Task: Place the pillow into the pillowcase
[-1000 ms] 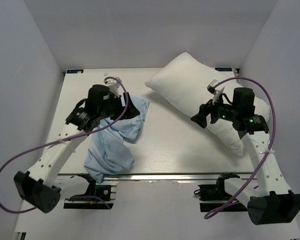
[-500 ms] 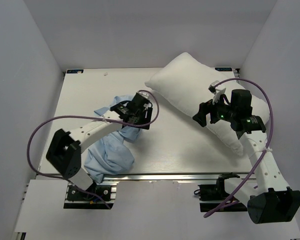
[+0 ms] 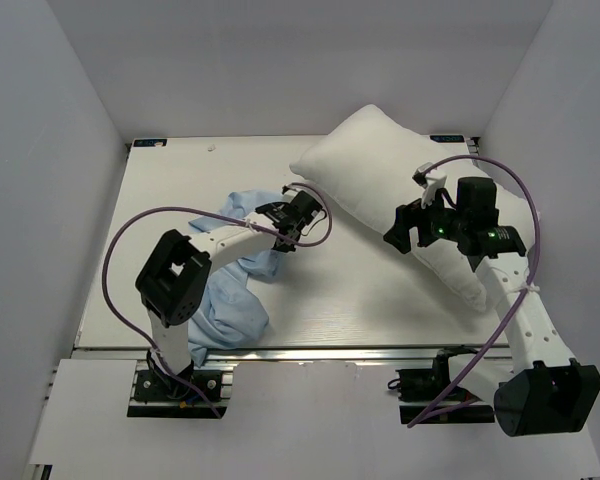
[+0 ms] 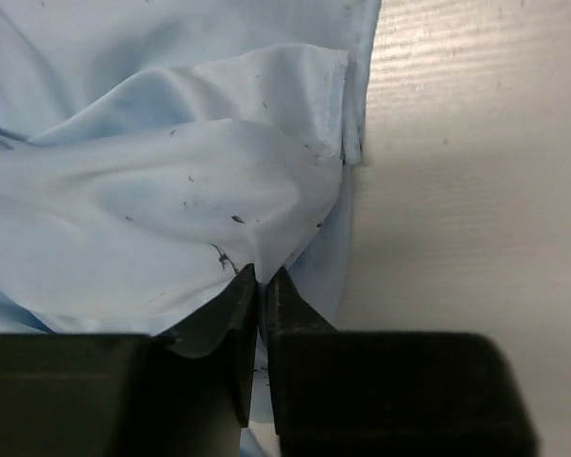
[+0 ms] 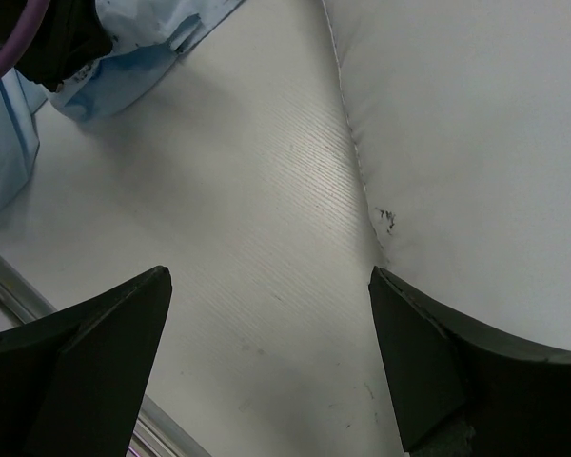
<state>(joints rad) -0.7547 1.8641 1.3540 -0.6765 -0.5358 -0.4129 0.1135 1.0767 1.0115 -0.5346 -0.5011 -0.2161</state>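
- The pillow (image 3: 375, 175) lies slantwise on the far right part of the table (image 3: 360, 290). One pointed corner looks toward the middle of the table.
- The pillowcase (image 4: 143, 200) is a crumpled heap on the left half of the table, from about the middle down to the near edge. The pillow is fully outside it.
- The left gripper (image 4: 262, 276) is reached out to the right end of the pillowcase, close to the pillow's pointed corner.
- In the left wrist view its two fingers stand nearly together. A thin fold of the blue cloth is pinched between them, and the cloth rises in pulled folds toward the tips.
- Beside this pinched fold, the hemmed edge of the pillowcase lies on the bare table.
- Small dark specks show on the blue cloth.
- The right gripper (image 5: 266, 276) hovers at the pillow's near long edge. Its fingers are wide apart and hold nothing.
- In the right wrist view, bare table and the pillow's seam show between the two fingers. One finger is over the table, the other over the pillow.
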